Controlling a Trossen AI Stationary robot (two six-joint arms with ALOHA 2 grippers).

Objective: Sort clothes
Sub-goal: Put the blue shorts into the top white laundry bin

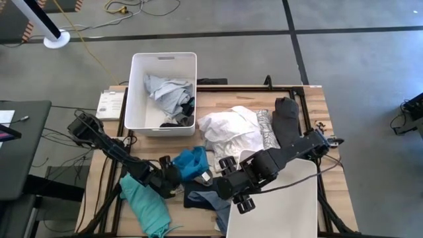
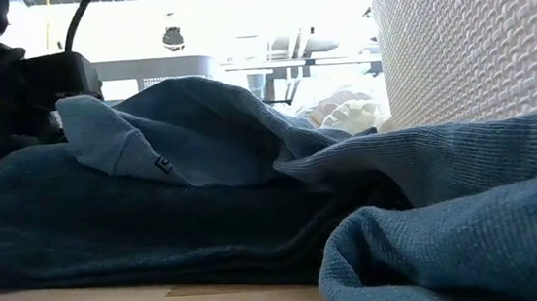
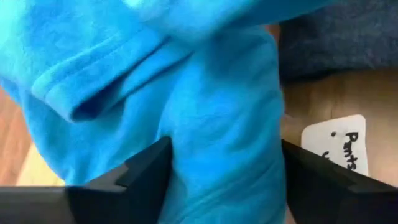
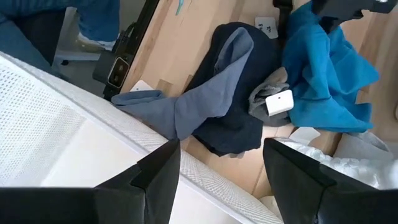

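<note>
A bright blue garment (image 1: 193,162) (image 4: 323,68) lies bunched on the table's near middle. My left gripper (image 1: 174,177) (image 3: 227,180) is open and slants down onto it. A dark blue garment (image 1: 201,197) (image 4: 230,93) (image 2: 203,176) lies just near of it, and a teal one (image 1: 147,203) at the near left. White (image 1: 231,129), grey-white patterned (image 1: 264,129) and dark grey (image 1: 285,119) garments lie toward the far right. My right gripper (image 1: 231,190) (image 4: 221,180) hangs open above the dark blue garment, with nothing between its fingers. My left gripper has its open fingers on either side of a raised fold of the blue garment (image 3: 224,143), coming slanting down from the table's left. The cloth fills the gap and meets both fingers' inner sides. The garment lies on the table.
A white bin (image 1: 139,86) at the far left holds several garments. A second white bin (image 1: 291,211) (image 4: 62,143) (image 2: 473,35) stands at the near right under my right arm. A paper label (image 3: 339,152) lies on the wood beside the blue garment.
</note>
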